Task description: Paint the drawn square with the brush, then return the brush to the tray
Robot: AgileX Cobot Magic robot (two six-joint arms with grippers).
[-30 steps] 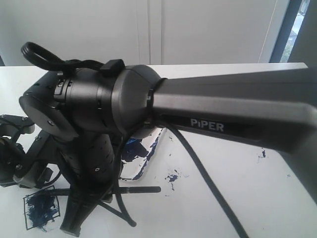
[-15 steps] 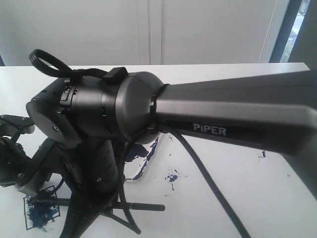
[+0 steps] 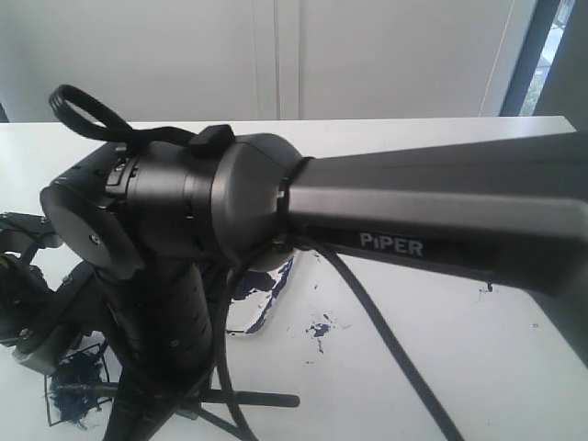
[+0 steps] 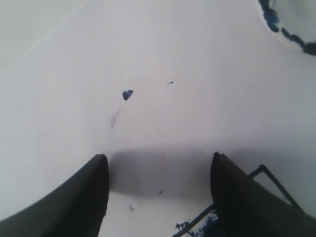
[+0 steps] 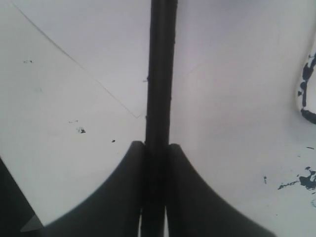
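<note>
On white tabletop point(image 3: 459, 349), clamps thin black paintbrush point(image 5: 159, 74) in right gripper point(image 5: 157, 148), left gripper point(image 4: 158, 170) agape; daubs small black-outlined square point(image 3: 78, 390), partly blue; clear smeared tray point(image 3: 262, 312) return pending.

Light: bright, even daylight.
Shadow: soft grey patch on flat white tabletop point(image 4: 197, 123).
Focus: both wrist views blurred; matte dark-grey arm point(image 3: 432, 202) soft.

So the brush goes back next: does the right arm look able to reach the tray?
Probably yes: the right gripper is shut on the brush, the tray lies close by, and nothing shows between them.
</note>
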